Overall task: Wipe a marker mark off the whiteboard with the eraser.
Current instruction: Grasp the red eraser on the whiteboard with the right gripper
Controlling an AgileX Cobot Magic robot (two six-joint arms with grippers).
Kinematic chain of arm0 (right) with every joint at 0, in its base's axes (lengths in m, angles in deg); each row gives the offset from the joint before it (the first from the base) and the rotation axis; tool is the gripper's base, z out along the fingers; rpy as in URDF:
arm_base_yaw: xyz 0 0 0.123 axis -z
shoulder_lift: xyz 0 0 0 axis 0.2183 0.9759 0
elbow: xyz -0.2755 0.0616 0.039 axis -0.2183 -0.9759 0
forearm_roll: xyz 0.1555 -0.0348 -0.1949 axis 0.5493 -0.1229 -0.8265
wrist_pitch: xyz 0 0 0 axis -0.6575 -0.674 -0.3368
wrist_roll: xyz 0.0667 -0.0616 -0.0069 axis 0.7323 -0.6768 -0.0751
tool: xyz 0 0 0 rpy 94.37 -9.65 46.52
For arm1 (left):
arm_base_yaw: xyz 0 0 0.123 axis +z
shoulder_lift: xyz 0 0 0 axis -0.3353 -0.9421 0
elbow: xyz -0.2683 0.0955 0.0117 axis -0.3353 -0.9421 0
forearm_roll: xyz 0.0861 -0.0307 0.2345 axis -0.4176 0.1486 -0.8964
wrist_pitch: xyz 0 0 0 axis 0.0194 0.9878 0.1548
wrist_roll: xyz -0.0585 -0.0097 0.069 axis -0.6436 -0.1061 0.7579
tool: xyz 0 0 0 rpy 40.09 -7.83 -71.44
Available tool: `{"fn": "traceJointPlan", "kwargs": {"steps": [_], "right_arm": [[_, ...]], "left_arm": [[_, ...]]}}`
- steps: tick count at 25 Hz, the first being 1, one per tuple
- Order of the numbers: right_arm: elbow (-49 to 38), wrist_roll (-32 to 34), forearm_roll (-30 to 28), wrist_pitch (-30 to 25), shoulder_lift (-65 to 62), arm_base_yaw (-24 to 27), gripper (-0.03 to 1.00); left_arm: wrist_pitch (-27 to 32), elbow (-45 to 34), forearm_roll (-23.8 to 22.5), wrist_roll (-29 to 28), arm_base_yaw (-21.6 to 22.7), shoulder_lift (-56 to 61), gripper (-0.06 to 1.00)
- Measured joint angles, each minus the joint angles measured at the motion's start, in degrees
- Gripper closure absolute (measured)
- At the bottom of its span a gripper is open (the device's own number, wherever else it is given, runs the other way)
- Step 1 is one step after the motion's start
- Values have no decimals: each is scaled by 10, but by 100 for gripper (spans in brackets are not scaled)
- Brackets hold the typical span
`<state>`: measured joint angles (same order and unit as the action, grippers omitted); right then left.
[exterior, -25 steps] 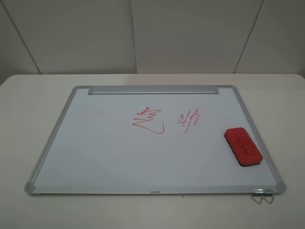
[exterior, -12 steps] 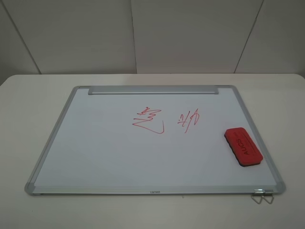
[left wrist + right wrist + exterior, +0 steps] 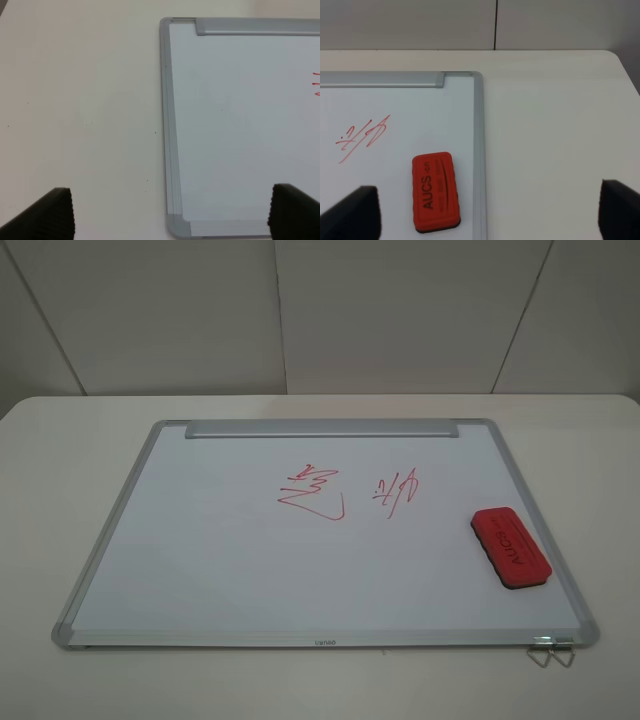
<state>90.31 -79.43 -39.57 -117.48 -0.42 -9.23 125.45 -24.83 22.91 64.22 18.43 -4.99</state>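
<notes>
**A:** Status? Biggest things first.

**B:** Pale surface (image 3: 60, 440) with the whiteboard (image 3: 220, 560) lying flat on it. The grey tray strip (image 3: 322, 428) runs along the board's 12 o'clock edge.

**A:** Target?

**B:** The marker mark (image 3: 312, 493) is red: stacked squiggles with a hooked tail. It sits just toward 12 o'clock from board centre, unwiped. A smaller scribble (image 3: 400, 490) is near it, at its 3 o'clock, and the two don't touch.

**A:** Eraser?

**B:** The eraser (image 3: 511, 548) is red and lies flat on the board at 3 o'clock, just inside the frame rail. Its long axis runs roughly 11-to-5. The lettering is face up and the dark base is down. It's well apart from the mark, at the mark's 4 o'clock, with nothing touching it.

**A:** Fingers?

**B:** My left fingers (image 3: 52, 215) are spread wide and hold nothing. They hang over one board corner, with bare surface on one side and bare board on the other. My right fingers (image 3: 355, 212) are also spread wide and empty. The eraser (image 3: 435, 192) lies below and between them, not gripped.

**A:** Anything else?

**B:** There's a small wire clip (image 3: 550, 650) at the board's 5 o'clock corner.
</notes>
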Motion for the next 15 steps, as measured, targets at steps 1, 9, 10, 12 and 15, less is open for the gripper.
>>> {"fn": "traceJointPlan", "kwargs": {"steps": [1, 9, 10, 12, 15], "right_arm": [[0, 0, 1, 0, 0, 0, 18], [0, 0, 69, 2, 142, -21, 18], [1, 0, 73, 2, 172, -30, 18], [6, 0, 75, 4, 245, -48, 18], [36, 0, 70, 8, 373, -68, 18]], "left_arm": [[0, 0, 0, 0, 0, 0, 17], [0, 0, 0, 0, 0, 0, 17], [0, 0, 0, 0, 0, 0, 17], [0, 0, 0, 0, 0, 0, 17], [0, 0, 0, 0, 0, 0, 17]]}}
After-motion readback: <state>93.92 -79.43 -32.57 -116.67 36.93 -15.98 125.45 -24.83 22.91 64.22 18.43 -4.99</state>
